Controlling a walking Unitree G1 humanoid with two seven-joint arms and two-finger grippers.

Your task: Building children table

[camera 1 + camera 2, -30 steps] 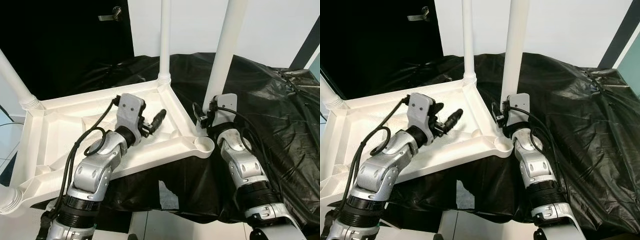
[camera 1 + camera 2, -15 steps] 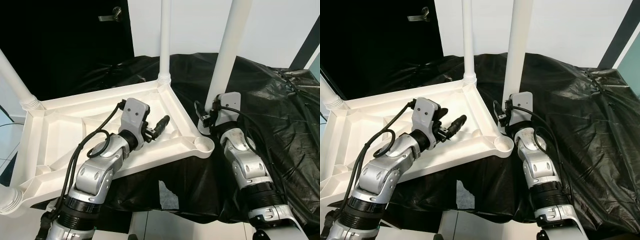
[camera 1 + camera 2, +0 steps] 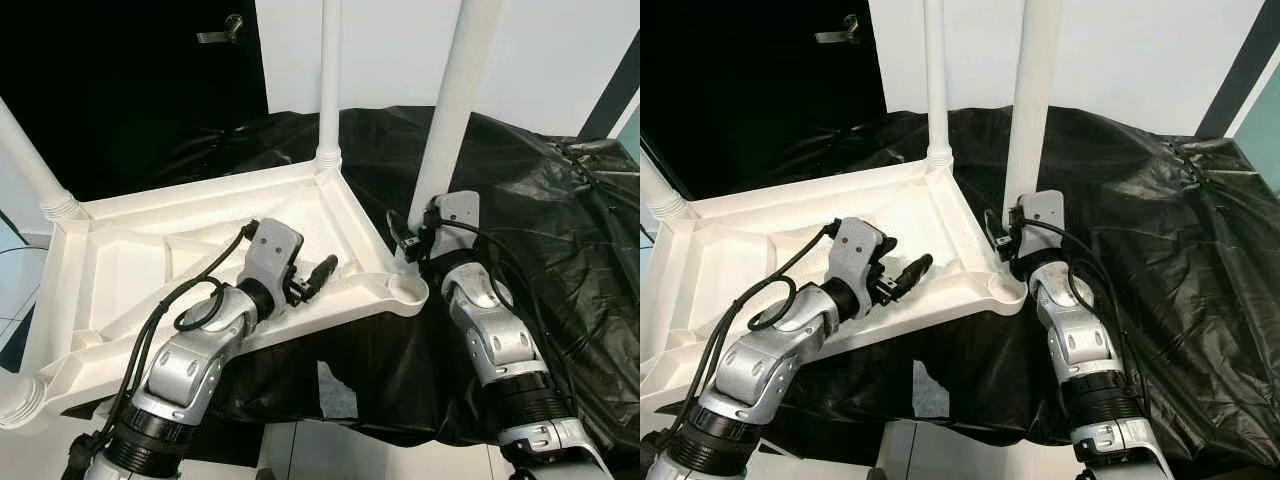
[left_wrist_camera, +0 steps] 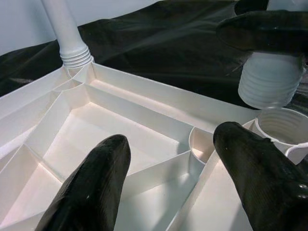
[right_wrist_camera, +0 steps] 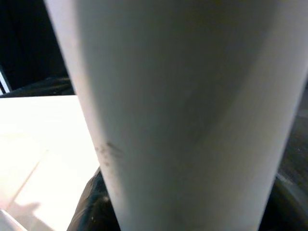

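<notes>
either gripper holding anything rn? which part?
Right gripper holds the loose white table leg near its lower threaded end, just above the empty corner socket. Left gripper holds nothing; its jaws stand open over the upturned tabletop.

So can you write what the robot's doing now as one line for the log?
right end effector: shut on table leg, above corner socket | left end effector: open over upturned tabletop | leg not yet seated
</notes>
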